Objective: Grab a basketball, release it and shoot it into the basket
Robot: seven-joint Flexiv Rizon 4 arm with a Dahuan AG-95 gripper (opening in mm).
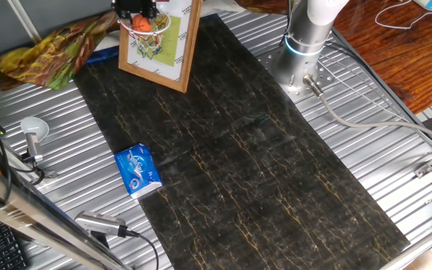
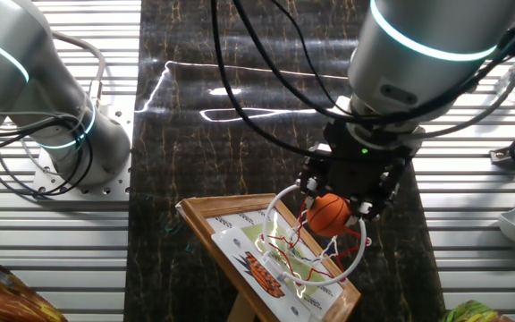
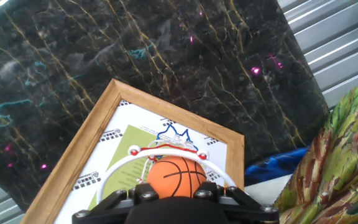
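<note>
From my remote seat, the largest thing under the gripper (image 2: 345,199) is the dark marbled mat (image 1: 261,165) laid over the ribbed metal table (image 1: 51,150), running away from the hand. The arm (image 2: 436,54) reaches in over the basket (image 2: 316,246), whose wood-framed backboard (image 3: 117,137) leans directly below and in front of the fingers, the white rim ringing the space just beneath them. A crumpled patterned cloth (image 3: 334,162) lies beside the hand, off past the frame's edge. Well away from the gripper, at one long edge of the mat, sits the blue-and-white packet (image 1: 138,170). The basketball (image 3: 178,179) sits between the fingers, right above the hoop; the gripper seems to be clamped on it, though the hand view crops the fingertips, so I cannot confirm contact.
</note>
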